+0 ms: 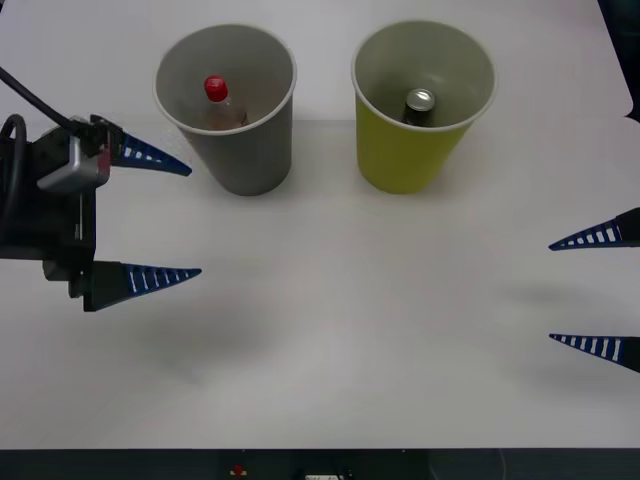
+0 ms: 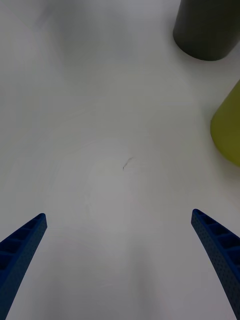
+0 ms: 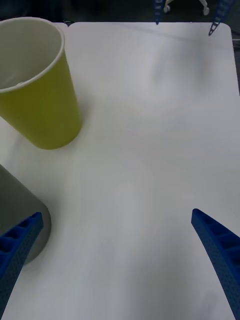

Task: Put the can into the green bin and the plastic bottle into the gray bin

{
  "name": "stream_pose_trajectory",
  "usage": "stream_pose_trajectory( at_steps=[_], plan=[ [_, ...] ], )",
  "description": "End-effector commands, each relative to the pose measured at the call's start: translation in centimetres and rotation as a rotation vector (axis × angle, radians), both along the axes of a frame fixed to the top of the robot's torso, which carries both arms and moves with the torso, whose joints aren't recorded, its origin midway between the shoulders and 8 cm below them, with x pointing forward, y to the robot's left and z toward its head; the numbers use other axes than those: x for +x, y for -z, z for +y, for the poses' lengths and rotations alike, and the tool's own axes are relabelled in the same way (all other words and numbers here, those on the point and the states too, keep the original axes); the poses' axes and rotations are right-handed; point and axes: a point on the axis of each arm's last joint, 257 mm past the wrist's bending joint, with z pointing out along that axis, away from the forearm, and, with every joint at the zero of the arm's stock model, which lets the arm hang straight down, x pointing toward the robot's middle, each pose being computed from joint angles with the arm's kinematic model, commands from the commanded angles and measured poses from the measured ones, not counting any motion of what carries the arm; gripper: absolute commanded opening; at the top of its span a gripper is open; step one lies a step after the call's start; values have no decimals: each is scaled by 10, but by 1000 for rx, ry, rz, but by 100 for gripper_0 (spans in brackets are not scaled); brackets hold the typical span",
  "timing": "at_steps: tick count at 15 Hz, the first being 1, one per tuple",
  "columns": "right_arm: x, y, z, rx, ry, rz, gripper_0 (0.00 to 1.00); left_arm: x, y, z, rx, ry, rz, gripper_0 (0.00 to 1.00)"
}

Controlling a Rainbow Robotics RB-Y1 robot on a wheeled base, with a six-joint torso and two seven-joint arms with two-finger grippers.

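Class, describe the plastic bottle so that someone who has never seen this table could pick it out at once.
Start at the white table, where two large cup-shaped bins stand side by side at the far side. Look into the gray bin, on the robot's left. The plastic bottle stands inside it, clear with a red cap, unlike the silver can in the green bin.

Left tool (image 1: 196, 220) spread wide, right tool (image 1: 549, 292) spread, both apparently hovering
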Motion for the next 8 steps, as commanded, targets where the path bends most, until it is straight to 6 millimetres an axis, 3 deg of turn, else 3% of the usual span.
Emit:
stream_pose_trajectory(
  at_steps=[1, 8],
  plan=[
    [0, 0, 0, 0, 0, 0, 100, -22, 14, 23, 33, 18, 6, 100],
    [0, 0, 0, 0, 0, 0, 100, -42, 41, 77, 158, -16, 19, 100]
  ],
)
